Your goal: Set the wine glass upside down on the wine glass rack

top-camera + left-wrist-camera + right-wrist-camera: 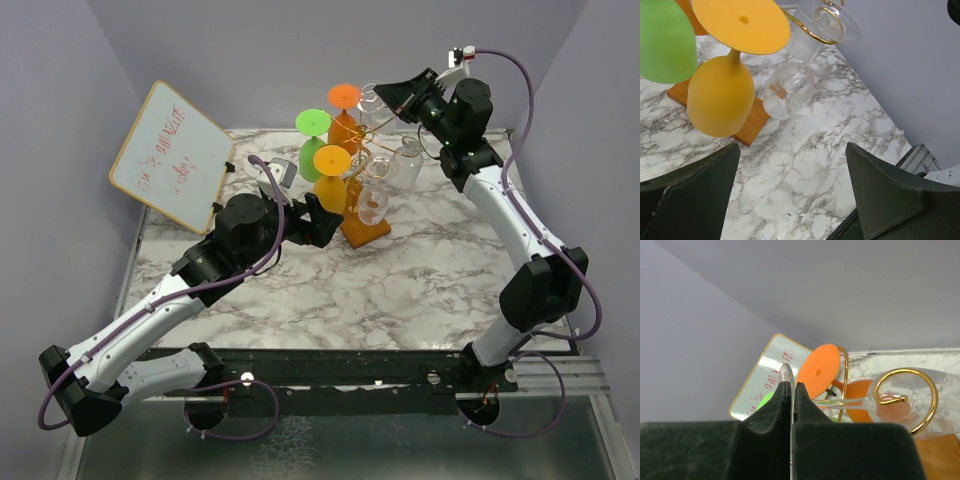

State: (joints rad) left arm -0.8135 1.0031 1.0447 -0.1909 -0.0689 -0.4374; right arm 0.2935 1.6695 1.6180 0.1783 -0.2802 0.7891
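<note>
Marble desk is seen beneath the left claw, which is spread wide and empty, just in front of the wooden base of the wine glass rack. Further glasses, yellow, green, orange and clear, are hung upside down on its gold arms. At the rack's far top, the right claw is clamped on the foot of the wine glass, whose bowl is seen behind a gold spiral; whether it is hooked cannot be told.

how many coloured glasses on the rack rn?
3, all hanging upside down on the rack: green glass on the left, orange glass at the back, yellow glass at the front. Clear glasses not counted; another coloured one hidden behind them looks unlikely.
</note>
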